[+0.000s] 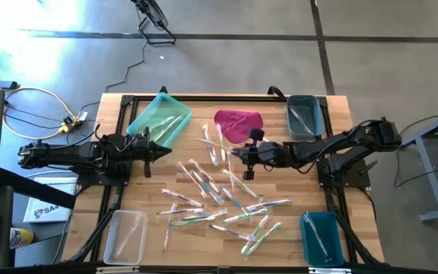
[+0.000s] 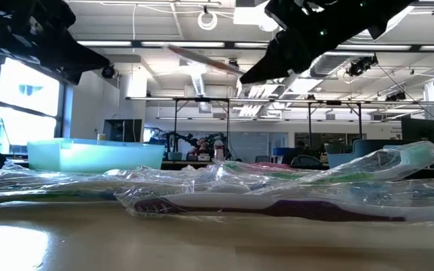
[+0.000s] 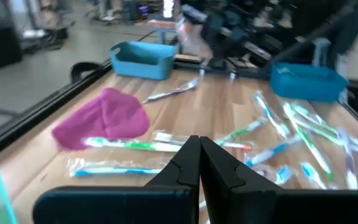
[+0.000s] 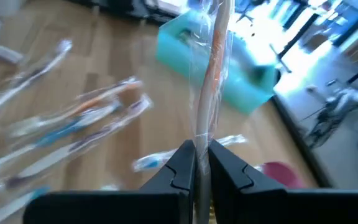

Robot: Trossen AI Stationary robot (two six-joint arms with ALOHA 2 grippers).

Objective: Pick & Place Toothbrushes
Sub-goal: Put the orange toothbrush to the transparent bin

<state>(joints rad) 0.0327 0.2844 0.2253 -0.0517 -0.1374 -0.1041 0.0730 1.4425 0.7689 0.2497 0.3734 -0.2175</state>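
Observation:
Several wrapped toothbrushes (image 1: 219, 199) lie scattered flat on the wooden table (image 1: 280, 183), also seen in the low view (image 2: 277, 202) and the left wrist view (image 3: 291, 124). My right gripper (image 4: 201, 149) hangs above the table's middle (image 1: 236, 154), shut on one wrapped toothbrush (image 4: 215, 62) with an orange-pink handle. In the low view this toothbrush (image 2: 202, 59) shows high above the table. My left gripper (image 3: 199, 142) is shut on nothing and held up at the table's left (image 1: 166, 151). My right gripper pinches one end of the toothbrush (image 4: 202, 134), wrapper and all, between its two fingers. The fingers come from the table's right, and the brush sticks out past the fingertips along their line. It is lifted clear of the table, slightly tilted.
A light teal bin (image 1: 160, 119) stands far left, a grey-blue bin (image 1: 305, 116) far right, a clear bin (image 1: 125, 234) near left and a blue bin (image 1: 322, 236) near right. A magenta cloth (image 1: 238, 124) lies at the far middle.

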